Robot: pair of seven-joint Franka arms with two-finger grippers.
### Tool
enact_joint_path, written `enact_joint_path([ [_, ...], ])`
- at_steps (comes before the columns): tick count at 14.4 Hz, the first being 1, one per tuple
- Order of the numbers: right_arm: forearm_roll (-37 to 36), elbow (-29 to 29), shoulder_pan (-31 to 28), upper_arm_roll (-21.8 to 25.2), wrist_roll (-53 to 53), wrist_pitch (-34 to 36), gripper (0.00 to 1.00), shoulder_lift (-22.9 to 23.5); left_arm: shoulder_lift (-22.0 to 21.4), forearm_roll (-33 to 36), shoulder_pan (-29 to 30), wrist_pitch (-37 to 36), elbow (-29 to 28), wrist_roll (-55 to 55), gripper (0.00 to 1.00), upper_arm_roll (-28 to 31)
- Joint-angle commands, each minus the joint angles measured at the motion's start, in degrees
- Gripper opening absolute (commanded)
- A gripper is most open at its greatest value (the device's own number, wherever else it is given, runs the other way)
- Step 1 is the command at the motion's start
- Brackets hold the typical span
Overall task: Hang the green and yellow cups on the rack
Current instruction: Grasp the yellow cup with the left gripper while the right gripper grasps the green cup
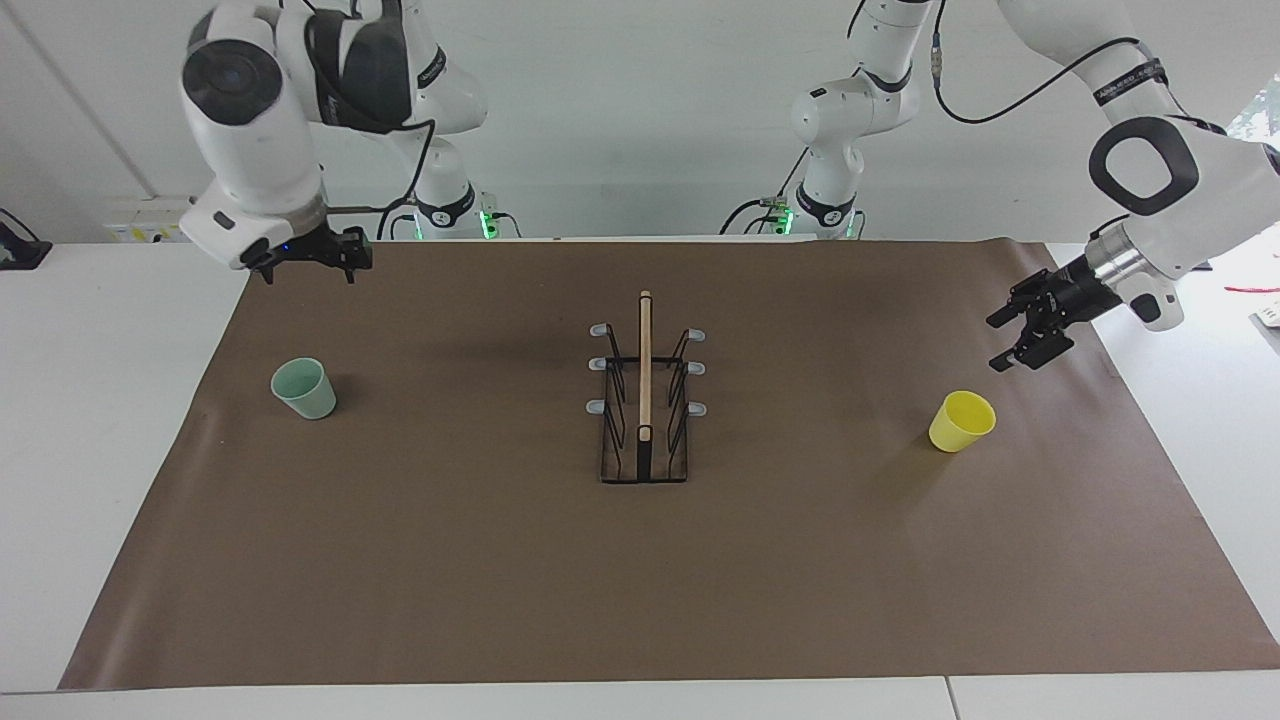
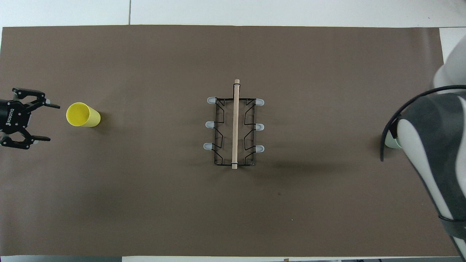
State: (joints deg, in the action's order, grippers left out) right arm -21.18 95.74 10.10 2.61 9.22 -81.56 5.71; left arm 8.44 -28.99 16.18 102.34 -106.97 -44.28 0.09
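Rack (image 1: 644, 400) upright at mid-bench on brown paper (image 1: 500, 560), wooden bar along its middle, grey-tipped prongs bare. Green cup (image 1: 304, 388) upright on the paper toward the right arm's end of the bench, mostly covered by the right arm in the overhead view. Yellow cup (image 1: 962, 421) upright toward the left arm's end. Left hand (image 1: 1022, 335) raised over the paper near that end's edge, just beside the yellow cup, fingers apart, holding nothing. Right hand (image 1: 308, 263) up roughly over the green cup, well above it, fingers spread, empty.
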Motion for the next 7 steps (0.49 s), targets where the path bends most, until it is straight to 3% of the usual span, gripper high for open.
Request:
enact_joint_path([
  [1,-6.1,3.4,0.7,-0.1,12.7,-1.9,1.00,1.1,3.9,-5.5,1.4,2.5,0.7,-6.4,1.00,-0.2],
  [4,-10.3,10.4,2.0,-0.2,17.9,-4.9,1.00,0.4,9.8,-11.4,5.8,3.0,2.2,-8.3,1.00,-0.2],
  [7,-14.3,13.3,5.4,-0.2,21.9,-4.6,1.00,2.9,11.7,-17.0,9.3,3.1,1.9,-11.3,1.00,-0.2],
])
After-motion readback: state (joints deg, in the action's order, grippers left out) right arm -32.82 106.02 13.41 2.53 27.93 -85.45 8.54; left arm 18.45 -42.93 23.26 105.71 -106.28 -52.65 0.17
